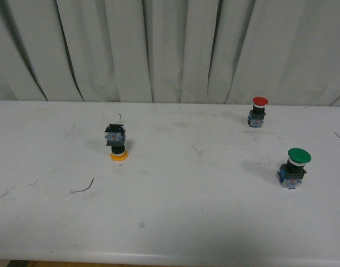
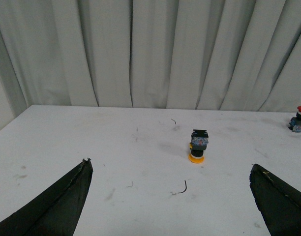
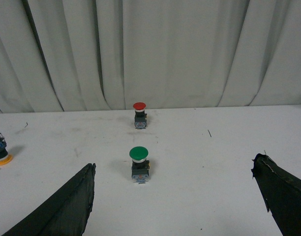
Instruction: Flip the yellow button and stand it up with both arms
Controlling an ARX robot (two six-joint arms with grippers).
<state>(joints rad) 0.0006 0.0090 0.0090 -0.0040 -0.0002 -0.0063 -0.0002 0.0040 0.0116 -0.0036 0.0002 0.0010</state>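
Note:
The yellow button [image 1: 116,143] stands upside down on the white table [image 1: 181,217], left of centre, its yellow cap on the table and its black and blue body on top. It also shows in the left wrist view [image 2: 198,145] and at the edge of the right wrist view [image 3: 0,152]. Neither arm shows in the front view. My left gripper [image 2: 172,169] is open and empty, well short of the button. My right gripper [image 3: 175,169] is open and empty, facing the green-capped switch.
A red-capped switch [image 1: 258,111] stands upright at the back right, also in the right wrist view [image 3: 139,114]. A larger green-capped switch [image 1: 294,166] stands upright at the right [image 3: 139,163]. A thin dark wire scrap [image 1: 84,187] lies front left. A grey curtain [image 1: 170,50] hangs behind.

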